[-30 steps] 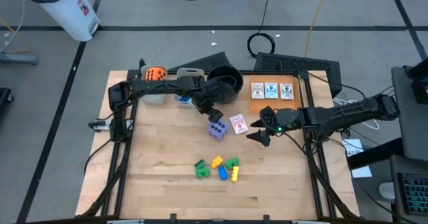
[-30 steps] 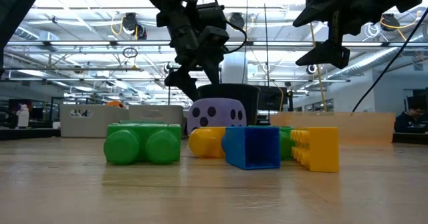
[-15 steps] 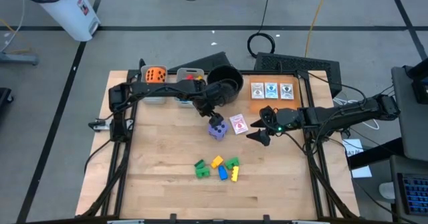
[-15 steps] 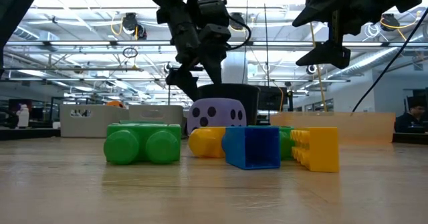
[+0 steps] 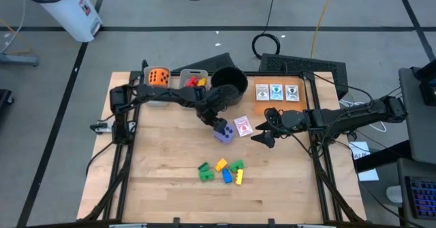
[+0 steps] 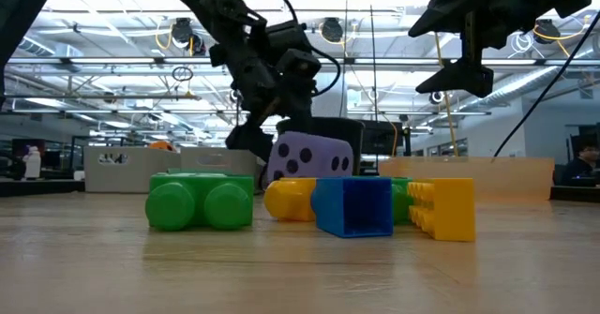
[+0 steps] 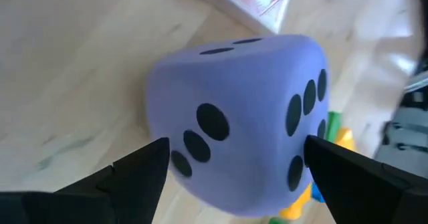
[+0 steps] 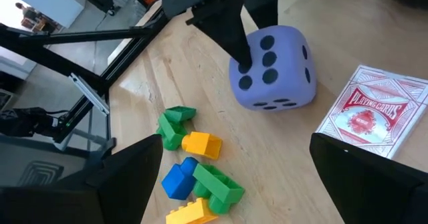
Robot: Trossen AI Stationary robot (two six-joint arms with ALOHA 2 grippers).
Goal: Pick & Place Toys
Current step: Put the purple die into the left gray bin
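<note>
One purple die is tilting between the left gripper's spread fingers, just beside the red card box; right gripper is hovering open nearby.

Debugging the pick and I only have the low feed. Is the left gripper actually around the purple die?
Observer: Partly. In the left wrist view the left gripper is open, with one finger on each side of the purple die. I cannot tell if the pads press on it.
Operator: Anything close enough to snag?
Observer: A red card pack lies flat next to the die, on the right arm's side. The right wrist view shows a narrow gap between them.
Operator: And the right arm?
Observer: The right gripper is open and empty, just past the card pack from the die.
</note>
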